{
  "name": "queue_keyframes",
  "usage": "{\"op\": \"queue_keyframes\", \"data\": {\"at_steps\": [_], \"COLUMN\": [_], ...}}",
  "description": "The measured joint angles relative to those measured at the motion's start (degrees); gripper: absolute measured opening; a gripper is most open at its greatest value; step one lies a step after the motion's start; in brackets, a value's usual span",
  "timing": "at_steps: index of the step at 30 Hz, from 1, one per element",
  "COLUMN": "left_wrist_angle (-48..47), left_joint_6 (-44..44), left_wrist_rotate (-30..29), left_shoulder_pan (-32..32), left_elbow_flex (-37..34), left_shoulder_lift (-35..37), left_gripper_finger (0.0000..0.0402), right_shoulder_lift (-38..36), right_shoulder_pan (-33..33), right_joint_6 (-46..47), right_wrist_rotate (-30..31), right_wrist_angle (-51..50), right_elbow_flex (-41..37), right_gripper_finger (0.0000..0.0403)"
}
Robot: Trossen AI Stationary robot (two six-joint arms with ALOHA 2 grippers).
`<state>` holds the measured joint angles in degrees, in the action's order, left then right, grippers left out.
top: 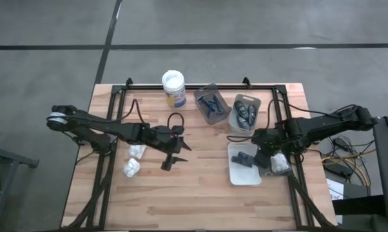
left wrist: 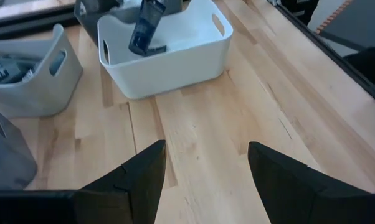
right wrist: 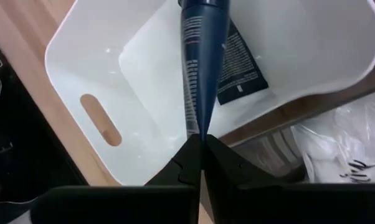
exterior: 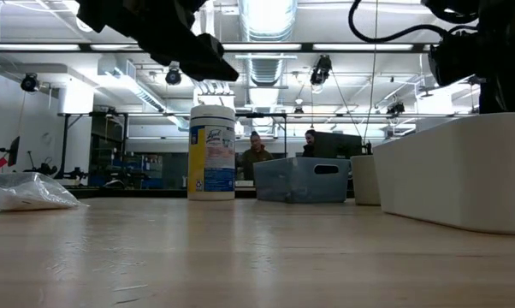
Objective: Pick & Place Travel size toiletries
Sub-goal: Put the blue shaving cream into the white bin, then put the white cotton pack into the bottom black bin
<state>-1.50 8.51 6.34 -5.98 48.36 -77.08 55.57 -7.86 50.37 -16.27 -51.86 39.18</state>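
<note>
One small black tube (right wrist: 203,56), dark and glossy with fine white print and a flat crimped tail, hangs over the white tray (right wrist: 88,74), pinched at that tail by the clenched right pincer (right wrist: 203,144); a second tube (right wrist: 240,62) lies inside. Judged stage: placement, so the next move calls for releasing it into the tray. Left pincer (left wrist: 206,177) waits released above the bare surface (left wrist: 218,124).

This is a big robot lab or workshop. The wooden surface (top: 200,200) stands on a bare grey floor (top: 245,22) with dark lines. Two dark robot arms are fixed to a black frame (top: 200,86) on it, and loose cables (top: 339,158) lie beside it. Behind the surface is a wide room with long ceiling lights (exterior: 266,17), silver pipes and racks of gear (exterior: 112,154). Two people (exterior: 256,152) sit far back at a desk.
</note>
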Motion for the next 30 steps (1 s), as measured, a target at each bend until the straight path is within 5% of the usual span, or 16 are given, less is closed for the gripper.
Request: {"op": "queue_keyframes", "data": {"at_steps": [7,19,30], "left_wrist_angle": [-2.3,-5.1,-7.9], "left_joint_6": [-1.2,2.8,-5.3], "left_wrist_rotate": [0.0,0.0,0.0], "left_shoulder_pan": [0.0,0.0,-0.2], "left_elbow_flex": [-0.1,-0.8,-0.6], "left_shoulder_lift": [0.0,0.0,0.2], "left_gripper_finger": [0.0232,0.0232,0.0232], "right_shoulder_lift": [3.1,5.0,4.7], "right_shoulder_pan": [0.0,0.0,-0.1], "right_joint_6": [0.2,5.6,2.9], "right_wrist_rotate": [0.0,-3.0,-7.0], "right_wrist_angle": [0.3,0.3,0.3], "right_elbow_flex": [0.0,0.0,0.1], "right_gripper_finger": [0.0045,0.0166,0.0231]}}
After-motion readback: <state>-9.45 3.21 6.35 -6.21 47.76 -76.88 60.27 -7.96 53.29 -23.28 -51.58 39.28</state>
